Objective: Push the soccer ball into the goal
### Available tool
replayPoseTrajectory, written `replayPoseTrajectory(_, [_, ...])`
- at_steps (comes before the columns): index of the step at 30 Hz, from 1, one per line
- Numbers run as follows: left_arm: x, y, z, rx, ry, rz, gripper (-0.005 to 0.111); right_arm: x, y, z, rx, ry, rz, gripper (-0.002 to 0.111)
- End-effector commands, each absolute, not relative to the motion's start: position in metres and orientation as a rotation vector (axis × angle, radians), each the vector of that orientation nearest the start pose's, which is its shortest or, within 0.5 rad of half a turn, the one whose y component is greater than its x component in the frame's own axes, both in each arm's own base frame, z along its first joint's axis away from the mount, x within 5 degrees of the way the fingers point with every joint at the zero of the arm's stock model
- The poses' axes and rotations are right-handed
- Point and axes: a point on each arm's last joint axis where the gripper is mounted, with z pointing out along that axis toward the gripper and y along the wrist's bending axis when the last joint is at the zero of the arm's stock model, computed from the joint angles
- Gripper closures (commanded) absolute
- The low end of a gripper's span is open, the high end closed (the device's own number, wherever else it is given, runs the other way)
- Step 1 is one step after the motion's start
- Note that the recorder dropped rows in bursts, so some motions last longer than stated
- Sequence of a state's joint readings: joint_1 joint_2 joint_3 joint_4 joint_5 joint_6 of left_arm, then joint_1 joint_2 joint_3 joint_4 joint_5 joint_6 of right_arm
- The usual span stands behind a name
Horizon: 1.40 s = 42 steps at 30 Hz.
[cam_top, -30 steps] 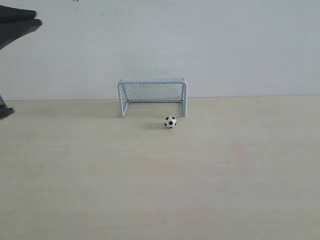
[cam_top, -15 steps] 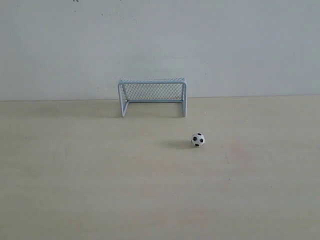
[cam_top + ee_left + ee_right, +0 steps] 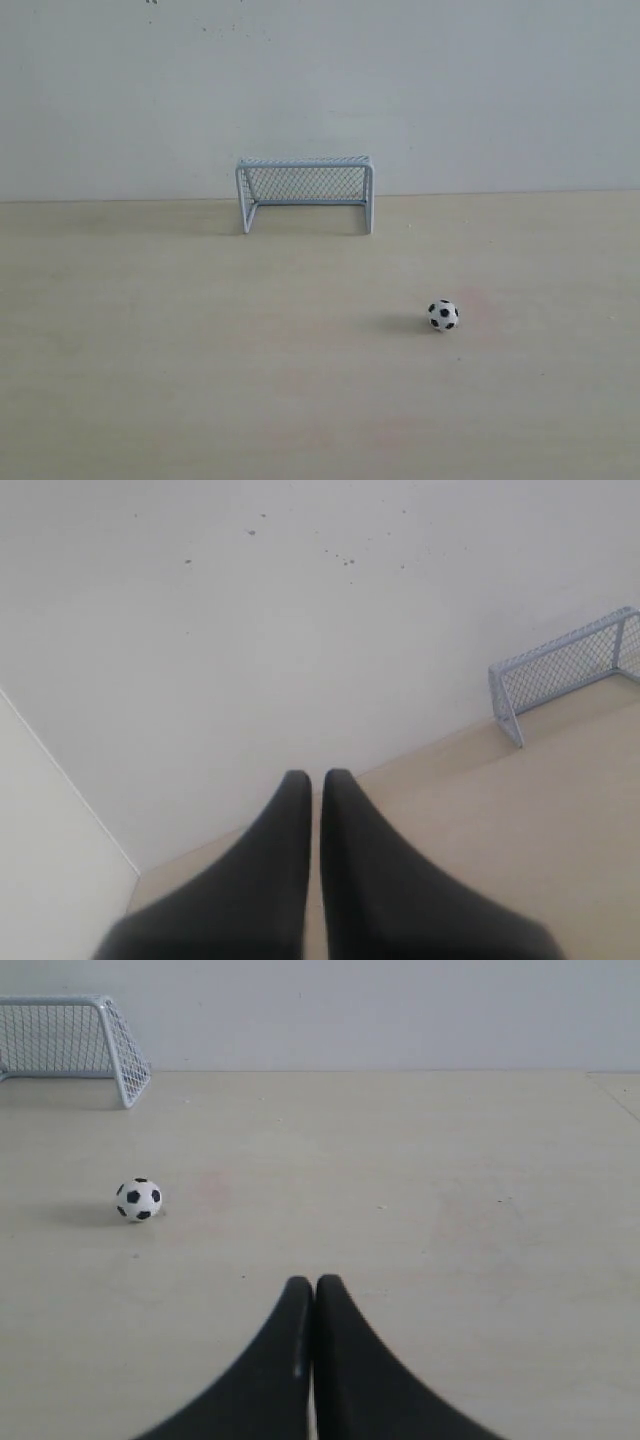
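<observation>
The soccer ball (image 3: pixel 443 315) lies on the table in front of the goal (image 3: pixel 305 193) and to its right, well outside the mouth. The goal stands against the back wall. Neither gripper shows in the exterior view. In the right wrist view my right gripper (image 3: pixel 314 1282) is shut and empty, with the soccer ball (image 3: pixel 138 1200) some way off from its tips and the goal (image 3: pixel 75 1043) beyond. In the left wrist view my left gripper (image 3: pixel 317 777) is shut with nothing in it, raised and facing the wall, with the goal (image 3: pixel 567 668) off to one side.
The pale wooden table (image 3: pixel 200 350) runs up to a plain white wall (image 3: pixel 450 90). A wall corner and a table edge (image 3: pixel 70 780) show in the left wrist view.
The ball has rolled from just in front of the goal's right post toward the front right. The dark left arm seen at the left edge one second ago has left the exterior view.
</observation>
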<state>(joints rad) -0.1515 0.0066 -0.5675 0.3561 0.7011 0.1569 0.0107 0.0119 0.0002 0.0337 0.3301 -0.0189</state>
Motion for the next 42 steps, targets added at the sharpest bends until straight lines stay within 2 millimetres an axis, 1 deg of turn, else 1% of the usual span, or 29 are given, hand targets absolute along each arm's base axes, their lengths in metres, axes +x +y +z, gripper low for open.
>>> replayPoseTrajectory(1, [-0.005, 0.021, 0.329, 0.277, 1.581, 0.385, 0.102, 0.055, 0.001, 0.184, -0.007, 1.816, 0.021, 0.108])
replayPoseTrajectory(12, [-0.005, 0.021, 0.329, 0.277, 1.58, 0.387, 0.102, 0.055, 0.001, 0.184, -0.007, 1.816, 0.021, 0.108])
replayPoseTrajectory(14, [-0.005, 0.017, 0.328, 0.245, 1.592, 0.289, 0.102, 0.055, 0.001, 0.184, -0.007, 1.816, 0.021, 0.108])
replayPoseTrajectory(15, [-0.005, 0.012, 0.327, 0.21, 1.603, 0.209, 0.102, 0.055, 0.001, 0.184, -0.007, 1.816, 0.021, 0.108])
replayPoseTrajectory(20, [0.001, -0.004, 0.317, 0.049, 1.645, 0.03, 0.102, 0.055, 0.001, 0.184, -0.007, 1.816, 0.021, 0.108])
replayPoseTrajectory(22, [0.009, -0.006, 0.312, -0.012, 1.597, -0.003, 0.102, 0.055, 0.001, 0.184, -0.007, 1.816, 0.021, 0.108])
replayPoseTrajectory(25, [0.019, -0.004, 0.306, -0.058, 1.503, 0.0, 0.102, 0.055, 0.001, 0.184, -0.007, 1.816, 0.021, 0.108])
replayPoseTrajectory(27, [0.027, -0.002, 0.295, -0.073, 1.476, 0.005, 0.102, 0.055, 0.001, 0.184, -0.007, 1.816, 0.021, 0.108])
replayPoseTrajectory(30, [0.038, 0.0, 0.272, -0.088, 1.495, 0.01, 0.102, 0.055, 0.001, 0.184, -0.007, 1.816, 0.021, 0.108])
replayPoseTrajectory(35, [0.049, 0.003, 0.24, -0.106, 1.528, 0.014, 0.102, 0.055, 0.001, 0.184, -0.007, 1.816, 0.021, 0.108])
replayPoseTrajectory(42, [0.056, 0.005, 0.211, -0.145, 1.531, -0.005, 0.102, 0.055, 0.001, 0.184, -0.007, 1.816, 0.021, 0.108])
